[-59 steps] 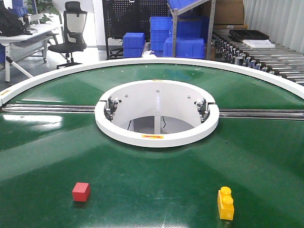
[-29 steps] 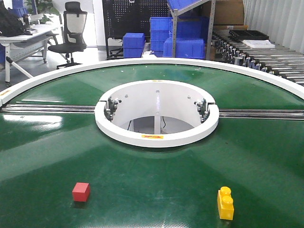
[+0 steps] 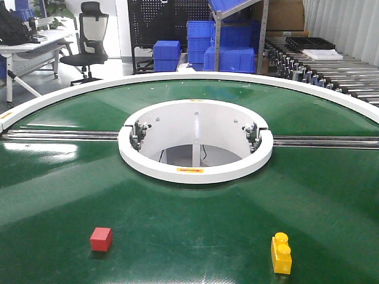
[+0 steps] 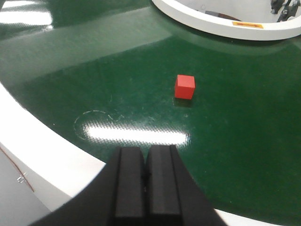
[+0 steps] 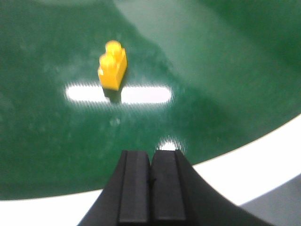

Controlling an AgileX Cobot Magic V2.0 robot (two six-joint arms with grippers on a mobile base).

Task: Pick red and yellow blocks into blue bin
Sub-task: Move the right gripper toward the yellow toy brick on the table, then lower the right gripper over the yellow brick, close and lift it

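My left gripper (image 4: 146,175): black fingers pressed together, holding nothing, bottom centre of its wrist view. Small red plastic cube (image 4: 185,87) sits on the glossy green round table top (image 4: 235,141), right of centre, well apart from me. My right gripper (image 5: 150,181): fingers likewise together, empty. Yellow two-stud plastic brick (image 5: 113,66) lies upper left, well apart.

The right wrist view is blurred, softening the yellow brick (image 5: 113,66). The lower edge of each wrist view crops the left gripper (image 4: 146,155) and the right gripper (image 5: 151,157) just behind their fingertips.
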